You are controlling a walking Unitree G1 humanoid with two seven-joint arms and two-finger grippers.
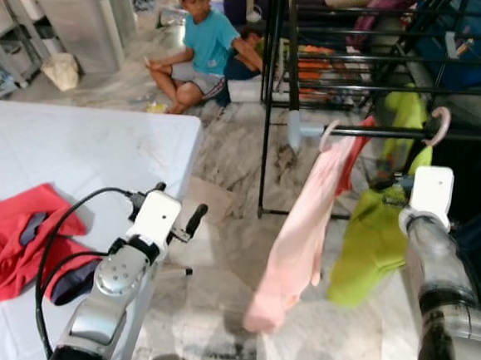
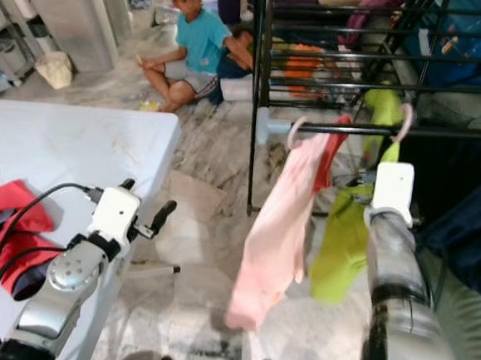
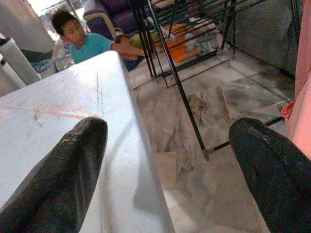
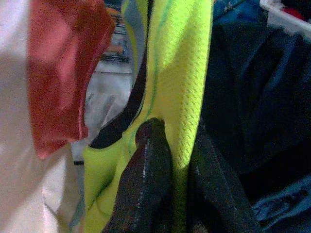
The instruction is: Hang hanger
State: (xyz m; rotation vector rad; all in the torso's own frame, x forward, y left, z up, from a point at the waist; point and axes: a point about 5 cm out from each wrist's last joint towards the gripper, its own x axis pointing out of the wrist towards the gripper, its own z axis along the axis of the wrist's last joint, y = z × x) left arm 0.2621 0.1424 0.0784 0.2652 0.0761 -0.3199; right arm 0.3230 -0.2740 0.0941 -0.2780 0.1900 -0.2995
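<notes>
Right gripper point(image 4: 177, 145) raised to the black rail point(image 1: 394, 134) of the drying rack, fingers pinched on the neon-yellow shirt point(image 1: 374, 232) just below its pink hanger point(image 1: 439, 122), whose hook is at the rail but not yet hung on it, beside the hung pink garment point(image 1: 299, 235). Left gripper point(image 3: 170, 160) spread wide and holding nothing, poised at the edge of the white table point(image 1: 85, 147) near the red cloth point(image 1: 11, 241). Seated on the floor beyond the table, a person in a teal shirt point(image 1: 203, 44).

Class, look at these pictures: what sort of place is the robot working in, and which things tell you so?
Probably a home laundry or drying area: a black drying rack hung with a pink garment, a lime-green shirt on a hanger, a white table bearing red clothing, and a person sitting on the marble floor.
</notes>
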